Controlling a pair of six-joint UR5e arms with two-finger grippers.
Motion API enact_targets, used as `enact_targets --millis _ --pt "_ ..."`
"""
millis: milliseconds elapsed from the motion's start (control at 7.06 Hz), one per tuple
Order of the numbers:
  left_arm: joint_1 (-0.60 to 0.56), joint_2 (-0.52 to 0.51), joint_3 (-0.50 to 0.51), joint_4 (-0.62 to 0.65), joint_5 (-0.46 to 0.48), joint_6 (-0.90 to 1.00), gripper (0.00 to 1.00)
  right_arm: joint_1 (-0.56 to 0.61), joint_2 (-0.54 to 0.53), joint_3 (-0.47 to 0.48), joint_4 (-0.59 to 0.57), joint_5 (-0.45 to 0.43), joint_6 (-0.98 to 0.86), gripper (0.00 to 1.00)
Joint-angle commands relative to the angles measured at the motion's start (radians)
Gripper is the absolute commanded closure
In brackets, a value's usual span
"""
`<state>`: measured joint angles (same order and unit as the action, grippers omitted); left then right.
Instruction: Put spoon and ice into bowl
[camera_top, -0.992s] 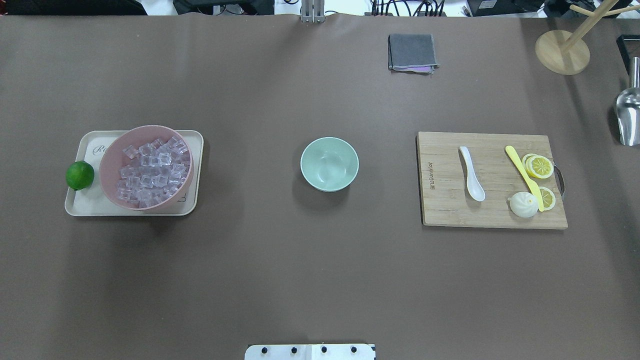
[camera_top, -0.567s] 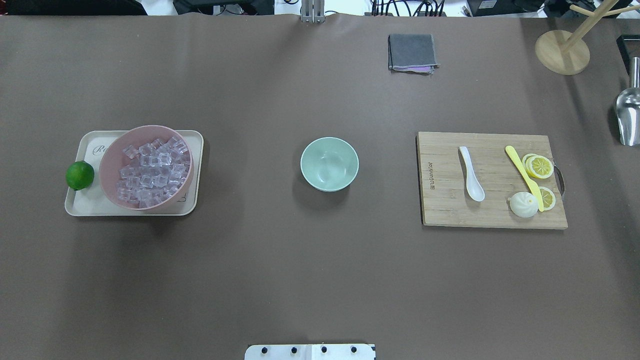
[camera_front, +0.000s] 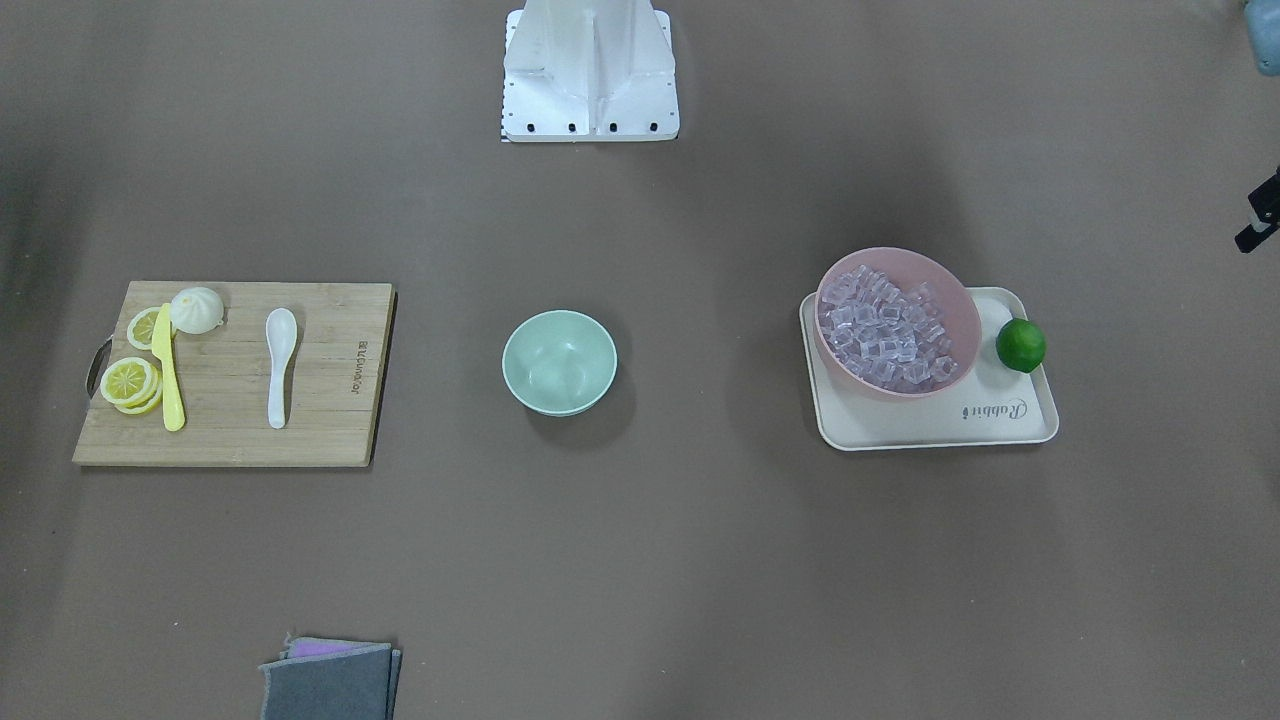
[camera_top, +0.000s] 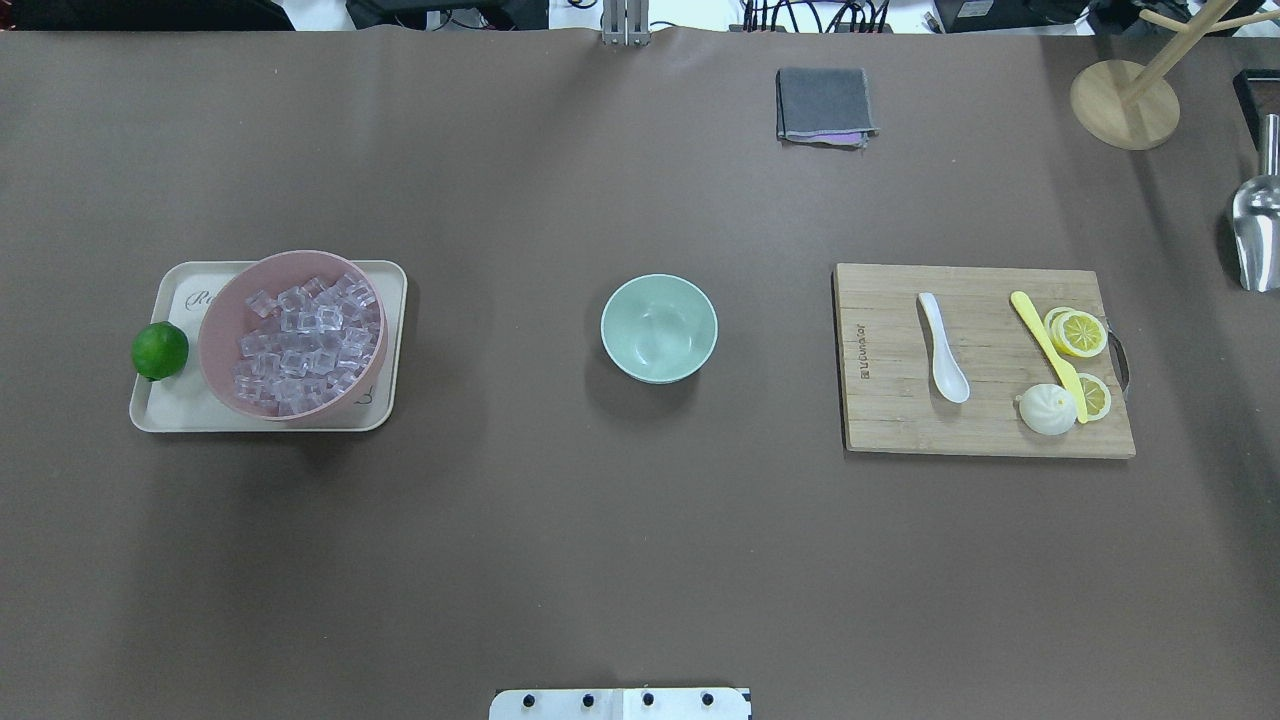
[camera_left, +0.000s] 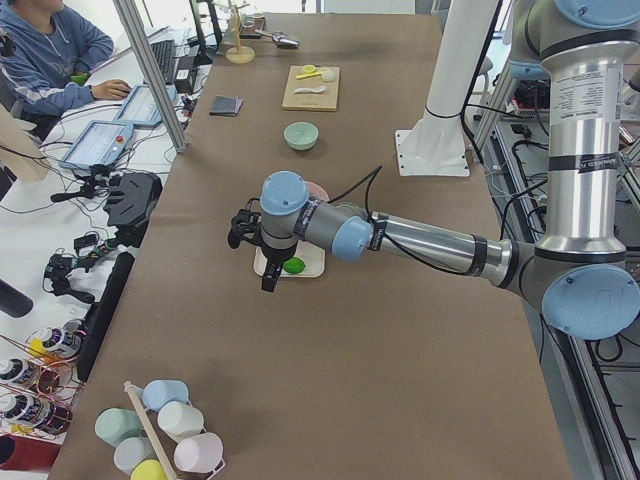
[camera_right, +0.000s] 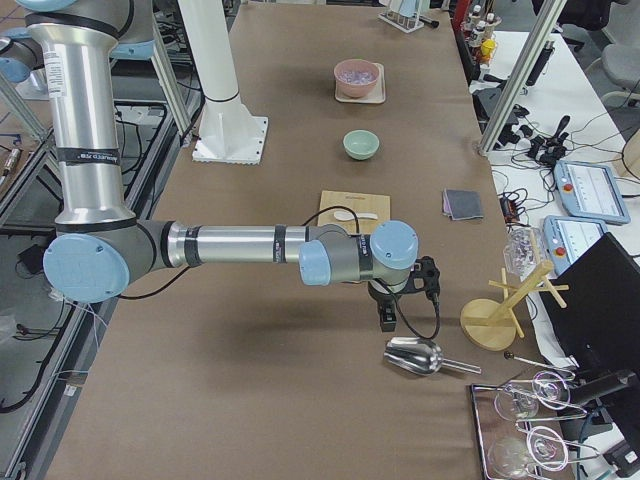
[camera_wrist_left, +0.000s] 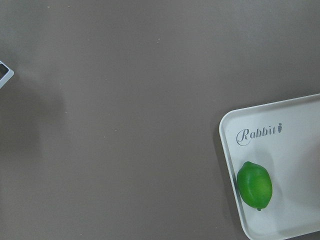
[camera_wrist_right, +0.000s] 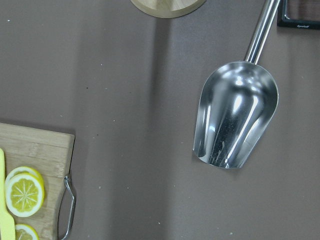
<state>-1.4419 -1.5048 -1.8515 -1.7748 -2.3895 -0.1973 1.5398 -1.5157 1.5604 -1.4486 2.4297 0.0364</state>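
The white spoon (camera_top: 943, 347) lies on a wooden cutting board (camera_top: 890, 410) at the right, scoop toward the robot. The ice (camera_top: 300, 345) fills a pink bowl (camera_top: 215, 335) on a cream tray (camera_top: 180, 412) at the left. The mint-green bowl (camera_top: 659, 328) stands empty in the middle of the table. My left gripper (camera_left: 268, 280) hangs beside the tray's outer end; it shows clearly only in the exterior left view, and it is open. My right gripper (camera_right: 387, 318) hangs beyond the board, near a metal scoop; it is open too.
A lime (camera_top: 160, 350) sits on the tray's left edge. A yellow knife (camera_top: 1045, 350), lemon slices (camera_top: 1078, 332) and a white bun (camera_top: 1045, 409) share the board. A metal scoop (camera_top: 1255, 225), a wooden stand (camera_top: 1123, 103) and a grey cloth (camera_top: 823, 104) lie farther off.
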Motion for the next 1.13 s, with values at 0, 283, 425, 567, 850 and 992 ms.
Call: enact_targets --millis 0,283,425,567,850,992 --pt "0.020 -0.038 -0.014 -0.002 -0.002 -0.115 0.02 -0.024 0.005 0.022 0.025 0.003 0.095 0.00" --pt "0.159 -0.084 -0.076 0.002 0.030 -0.368 0.02 -0.123 -0.008 0.040 0.260 -0.007 0.436 0.00" --pt "0.219 -0.107 -0.086 0.002 0.080 -0.416 0.02 -0.174 -0.011 0.041 0.325 -0.018 0.545 0.00" --pt "0.260 -0.133 -0.089 0.002 0.102 -0.491 0.02 -0.214 -0.011 0.047 0.333 -0.035 0.560 0.01" --pt "0.326 -0.213 -0.083 0.008 0.102 -0.551 0.03 -0.332 0.012 0.064 0.343 -0.088 0.644 0.06" --pt "0.368 -0.251 -0.081 0.009 0.108 -0.635 0.03 -0.399 0.055 0.072 0.344 -0.099 0.759 0.06"
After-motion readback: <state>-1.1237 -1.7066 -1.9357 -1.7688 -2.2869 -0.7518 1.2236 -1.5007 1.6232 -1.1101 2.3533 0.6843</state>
